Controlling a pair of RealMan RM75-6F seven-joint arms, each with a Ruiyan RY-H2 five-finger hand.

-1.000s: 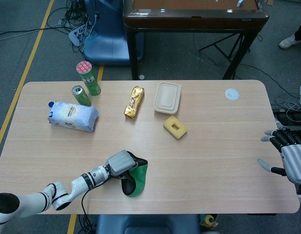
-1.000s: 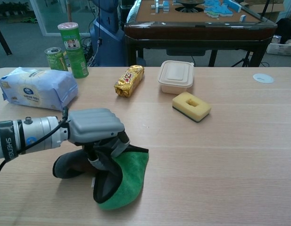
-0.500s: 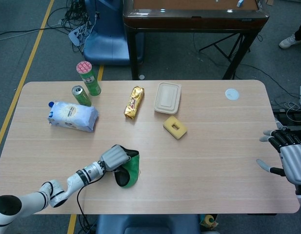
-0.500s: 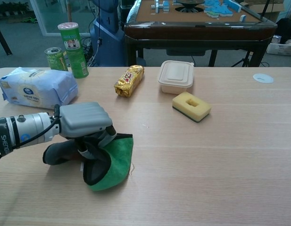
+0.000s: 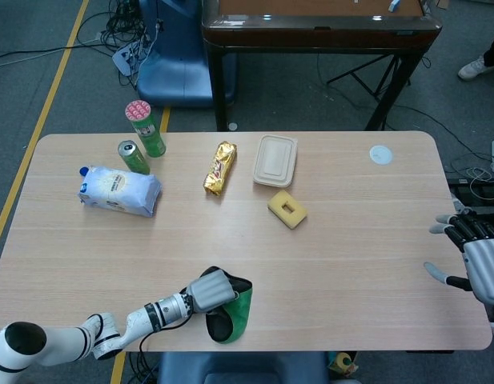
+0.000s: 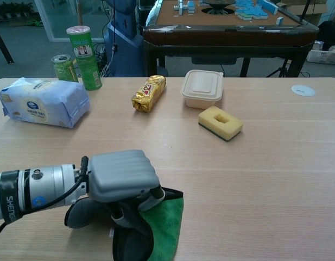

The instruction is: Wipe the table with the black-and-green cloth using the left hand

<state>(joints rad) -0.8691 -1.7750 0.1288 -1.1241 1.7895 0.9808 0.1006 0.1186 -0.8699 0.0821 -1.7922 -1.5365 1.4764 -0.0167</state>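
Fingers (image 6: 136,209) of the grey-shelled left hand (image 5: 212,289) curled down over the crumpled black-and-green cloth (image 5: 230,310), gripping it and holding it bunched up on the pale wood-grain table (image 5: 351,240) close to the near edge. Bunched directly beneath the palm, with the green side spilling out toward the robot's right and the black fold showing under the fingertips; long axis running roughly from the near edge away into the table. Open tabletop lying beyond and to the right of the cloth, so the next stroke, judged from the layout, likely has room that way. White-and-black right hand (image 5: 471,254) hanging off the far right edge, fingers spread, holding nothing, well apart from the cloth. Yellow sponge block (image 6: 220,123), beige lidded container (image 6: 202,88), gold foil snack bar (image 6: 149,93) and blue-and-white tissue pack (image 6: 42,101) resting farther back
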